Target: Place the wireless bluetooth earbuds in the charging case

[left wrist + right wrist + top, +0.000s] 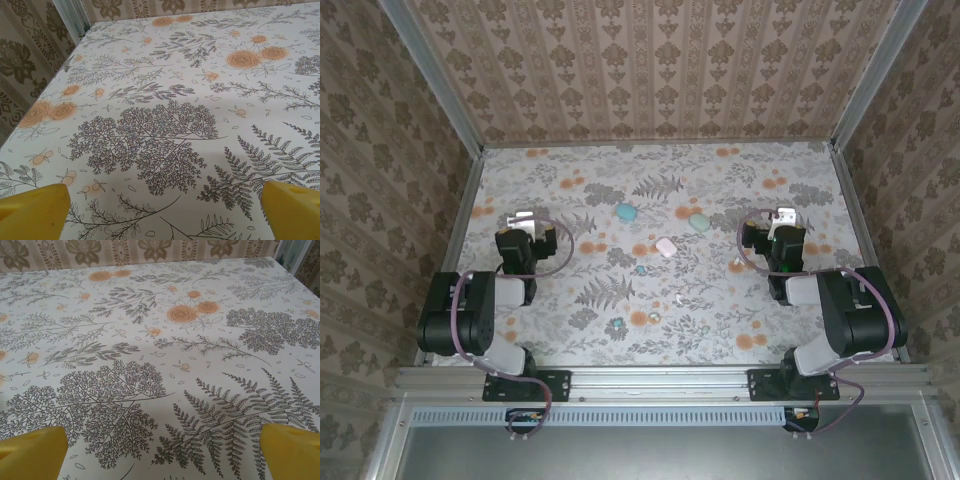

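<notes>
The left claw (525,217) hung over the fern-and-rose printed tablecloth (570,330) with its jaws spread wide and nothing between them. In its wrist view the yellow fingertips (35,215) sat at the bottom corners, with bare print between them. The right claw (786,215) stood the same way, wide apart and empty, its yellow fingertips (292,452) flanking open cloth.

Three rounded plastic charging cases lay between the two claws, well apart from both. The pale blue case (625,212) lay to the right of the left claw, about level with its tips. The mint-green case (699,222) lay to the left of the right claw and was the nearest case to it. The pale pink case (666,247) sat between those two, a little back toward the arm bases. Whether any lid was raised was too small to tell.

The tiny pebble-like plastic earbuds lay loose on the cloth, none in a case, all behind the claw tips and toward the bases. A teal bud (640,269) lay just behind the pink case. A pale bud (678,299) lay further back. A whitish bud (654,316) and a second teal bud (616,323) lay furthest back, near each other.
</notes>
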`<state>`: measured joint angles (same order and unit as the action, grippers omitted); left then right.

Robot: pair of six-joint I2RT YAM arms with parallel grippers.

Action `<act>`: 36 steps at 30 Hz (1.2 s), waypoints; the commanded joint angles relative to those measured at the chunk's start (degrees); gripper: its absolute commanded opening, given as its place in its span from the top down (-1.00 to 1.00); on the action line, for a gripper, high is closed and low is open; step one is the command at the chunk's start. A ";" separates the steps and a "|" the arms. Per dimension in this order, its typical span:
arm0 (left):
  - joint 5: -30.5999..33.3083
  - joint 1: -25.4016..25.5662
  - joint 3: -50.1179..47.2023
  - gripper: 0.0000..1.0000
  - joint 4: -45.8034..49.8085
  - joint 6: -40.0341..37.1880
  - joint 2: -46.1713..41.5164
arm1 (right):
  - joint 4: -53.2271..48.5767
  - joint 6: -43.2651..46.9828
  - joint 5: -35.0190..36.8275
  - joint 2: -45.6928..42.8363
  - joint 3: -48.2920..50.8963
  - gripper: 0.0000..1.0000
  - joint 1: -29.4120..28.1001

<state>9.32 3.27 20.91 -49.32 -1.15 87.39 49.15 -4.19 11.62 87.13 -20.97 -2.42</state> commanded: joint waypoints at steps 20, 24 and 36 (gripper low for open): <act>0.05 -0.80 1.49 -1.00 -1.13 -0.53 0.64 | 1.57 1.04 0.86 0.66 -1.53 -1.00 -0.22; 0.04 -0.72 1.49 -0.99 -1.15 -0.52 0.64 | 1.57 1.02 0.83 0.62 -1.53 -1.00 -0.27; 0.14 -0.57 -0.45 -0.99 1.27 -0.62 -5.98 | -6.38 3.77 -6.60 -3.17 -4.32 -1.00 -0.01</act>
<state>8.73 2.98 20.53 -48.99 -1.78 85.58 47.11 -1.80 7.99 86.70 -22.74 -2.42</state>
